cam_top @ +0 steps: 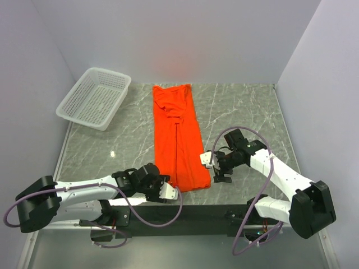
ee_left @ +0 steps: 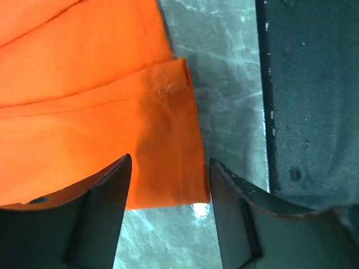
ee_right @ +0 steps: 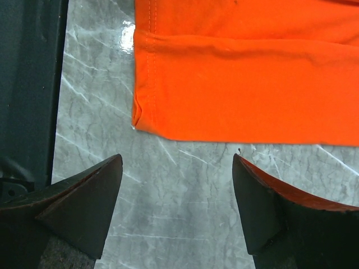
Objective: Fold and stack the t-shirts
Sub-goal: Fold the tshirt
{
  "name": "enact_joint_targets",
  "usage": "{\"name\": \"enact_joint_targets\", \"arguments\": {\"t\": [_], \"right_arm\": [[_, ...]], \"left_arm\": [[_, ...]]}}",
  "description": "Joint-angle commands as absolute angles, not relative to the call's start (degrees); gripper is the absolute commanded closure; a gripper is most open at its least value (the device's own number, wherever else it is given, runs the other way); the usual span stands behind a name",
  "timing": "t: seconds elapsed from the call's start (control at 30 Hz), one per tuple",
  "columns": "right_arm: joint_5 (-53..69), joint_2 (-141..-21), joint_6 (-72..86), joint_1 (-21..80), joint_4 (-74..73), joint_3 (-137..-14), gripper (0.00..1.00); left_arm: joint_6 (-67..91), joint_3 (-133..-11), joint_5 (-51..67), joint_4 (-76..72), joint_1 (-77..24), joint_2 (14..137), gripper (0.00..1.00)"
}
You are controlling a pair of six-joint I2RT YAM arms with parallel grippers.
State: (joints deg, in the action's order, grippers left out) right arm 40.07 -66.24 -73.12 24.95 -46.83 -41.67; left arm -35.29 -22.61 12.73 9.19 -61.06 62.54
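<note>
Marble table [cam_top: 241,112]: one basket [cam_top: 84,119], one t-shirt [cam_top: 178,140] between left claw [ee_left: 170,161] and right claw [ee_right: 176,161].

The t-shirt [cam_top: 178,140] is soft matt cloth, the table [cam_top: 241,112] glossy marble-patterned, the basket [cam_top: 90,101] white plastic mesh.

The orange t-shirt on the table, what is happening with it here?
The orange-red t-shirt lies on the marble table, already folded lengthwise into a long narrow strip. The left gripper is at its near left corner, jaws apart with the hem between them, not clamped. The right gripper is open over bare table just beside the shirt's right edge, holding nothing. A white basket sits at the far left.
</note>
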Motion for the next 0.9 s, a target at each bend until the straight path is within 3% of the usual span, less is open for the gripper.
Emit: {"name": "enact_joint_targets", "arguments": {"t": [0.0, 0.03, 0.2, 0.5, 0.87], "right_arm": [[40.69, -67.06, -73.13, 25.49, -45.62, -43.86, 0.15], [40.61, -67.15, -73.04, 25.49, -45.44, -44.03, 0.16], [39.55, -68.03, -76.10, 27.68, -47.19, -43.95, 0.16], [37.62, -71.18, -78.58, 32.87, -46.14, -44.21, 0.17], [29.10, -75.40, -68.47, 43.76, -38.94, -41.57, 0.22]], "left_arm": [[-36.74, -21.71, 10.81, 5.45, -62.05, 64.15, 0.38], [-36.91, -21.45, 10.29, 5.10, -62.40, 64.42, 0.39], [-37.88, -19.69, 6.51, 2.03, -63.54, 65.74, 0.67], [-37.88, -19.77, 6.94, 2.72, -63.90, 65.13, 0.99], [-37.53, -20.22, 8.26, 3.78, -63.90, 63.46, 0.99]]}}
